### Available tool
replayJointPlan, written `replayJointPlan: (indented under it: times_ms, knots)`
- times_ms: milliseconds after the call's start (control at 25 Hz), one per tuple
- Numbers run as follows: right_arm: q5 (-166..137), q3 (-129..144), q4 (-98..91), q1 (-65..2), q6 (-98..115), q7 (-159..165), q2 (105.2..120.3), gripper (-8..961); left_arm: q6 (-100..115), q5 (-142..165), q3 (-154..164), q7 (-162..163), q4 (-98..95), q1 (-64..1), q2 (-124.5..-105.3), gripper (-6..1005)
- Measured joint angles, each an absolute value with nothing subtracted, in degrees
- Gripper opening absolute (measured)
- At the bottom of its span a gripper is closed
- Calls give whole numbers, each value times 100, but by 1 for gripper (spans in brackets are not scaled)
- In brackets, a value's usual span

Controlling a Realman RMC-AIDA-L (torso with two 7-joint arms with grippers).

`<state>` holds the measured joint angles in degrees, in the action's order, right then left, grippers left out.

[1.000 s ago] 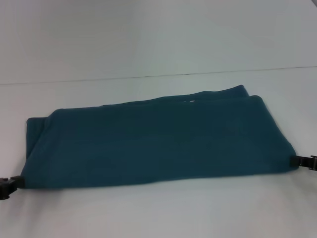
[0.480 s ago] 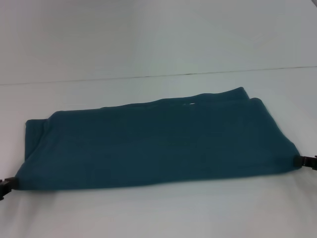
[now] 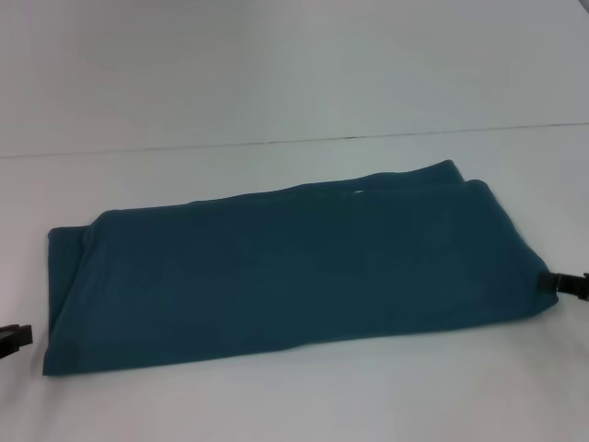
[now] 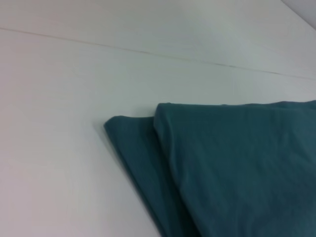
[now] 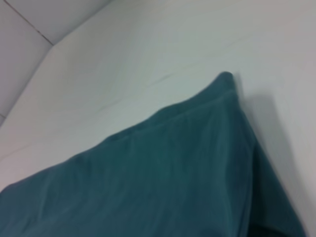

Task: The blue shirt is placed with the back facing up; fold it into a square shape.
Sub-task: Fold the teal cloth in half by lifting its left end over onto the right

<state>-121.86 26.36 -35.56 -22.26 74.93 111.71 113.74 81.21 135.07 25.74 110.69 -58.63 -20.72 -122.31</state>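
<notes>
One blue shirt (image 3: 285,267) lies folded into a long band on the white table (image 3: 276,83), its length running left to right. The left gripper (image 3: 14,339) sits just off its near-left corner, the right gripper (image 3: 563,285) touches its right end; whether either's jaws are spread I cannot tell.

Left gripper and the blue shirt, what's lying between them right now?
Nothing: in the head view only a narrow strip of bare white table separates the left gripper from the near left corner of the blue shirt.
</notes>
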Motion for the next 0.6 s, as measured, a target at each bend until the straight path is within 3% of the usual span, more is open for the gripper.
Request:
replayJointPlan:
  times_ms: [400, 600]
  knots:
    - [-11233, 2581, -3908, -2258, 7589, 11016, 11313, 313, 8271, 13247, 2035, 11273, -5898, -2197, -12114, 225]
    - [-10983, 2602, -3924, -2392, 7668, 10852, 11303, 422, 8610, 13210, 1921, 11382, -5914, -2198, -12105, 457]
